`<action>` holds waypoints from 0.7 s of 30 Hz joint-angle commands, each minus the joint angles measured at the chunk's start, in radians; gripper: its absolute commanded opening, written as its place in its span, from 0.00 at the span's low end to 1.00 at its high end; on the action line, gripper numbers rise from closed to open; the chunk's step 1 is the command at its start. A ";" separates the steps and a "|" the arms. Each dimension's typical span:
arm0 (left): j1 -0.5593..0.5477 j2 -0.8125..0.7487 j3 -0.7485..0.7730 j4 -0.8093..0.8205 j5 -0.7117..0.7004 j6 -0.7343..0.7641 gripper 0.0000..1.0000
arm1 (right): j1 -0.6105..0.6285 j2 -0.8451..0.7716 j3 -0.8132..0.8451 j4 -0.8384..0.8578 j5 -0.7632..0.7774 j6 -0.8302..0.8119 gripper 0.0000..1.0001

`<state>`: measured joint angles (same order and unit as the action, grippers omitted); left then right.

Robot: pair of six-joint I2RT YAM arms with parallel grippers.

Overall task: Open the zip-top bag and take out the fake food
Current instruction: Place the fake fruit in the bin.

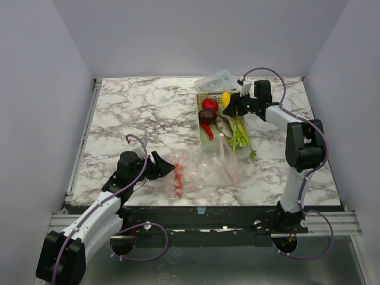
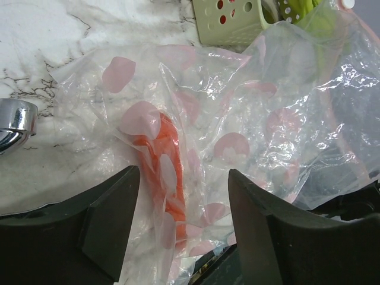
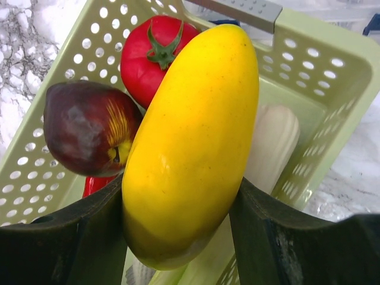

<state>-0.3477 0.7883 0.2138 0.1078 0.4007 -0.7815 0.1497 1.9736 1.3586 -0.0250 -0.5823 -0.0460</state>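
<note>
Right gripper (image 3: 184,234) pinches lemon (image 3: 190,136) (left wrist: bagged carrot (image 2: 166,172)).

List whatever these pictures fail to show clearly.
1. The carrot: left wrist view, blurred through the zip-top bag; its near end is lost in folds below the open left gripper.
2. The bag's zip, open or shut: too small in the top view, crumpled in the left wrist view.
3. The chili: right wrist view, mostly behind the beet and the right gripper holding the lemon.
</note>
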 commanded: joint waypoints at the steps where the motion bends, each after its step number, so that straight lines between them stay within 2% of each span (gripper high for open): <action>1: 0.008 -0.068 -0.014 -0.073 -0.041 0.012 0.65 | 0.016 0.077 0.072 -0.092 0.046 -0.024 0.47; 4: 0.009 -0.113 -0.016 -0.106 -0.053 0.013 0.68 | 0.033 0.102 0.117 -0.138 0.053 -0.029 0.52; 10: 0.009 -0.199 -0.023 -0.179 -0.062 0.009 0.75 | 0.044 0.058 0.111 -0.144 0.064 -0.035 0.74; 14: 0.010 -0.252 -0.031 -0.208 -0.059 0.005 0.80 | 0.043 -0.003 0.095 -0.147 0.088 -0.054 0.83; 21: 0.010 -0.305 -0.037 -0.245 -0.029 0.011 0.82 | 0.044 -0.177 -0.008 -0.131 0.133 -0.111 0.89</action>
<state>-0.3450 0.5121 0.1951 -0.0994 0.3649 -0.7818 0.1982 1.9247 1.4162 -0.1497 -0.5014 -0.1066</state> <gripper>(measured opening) 0.822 0.871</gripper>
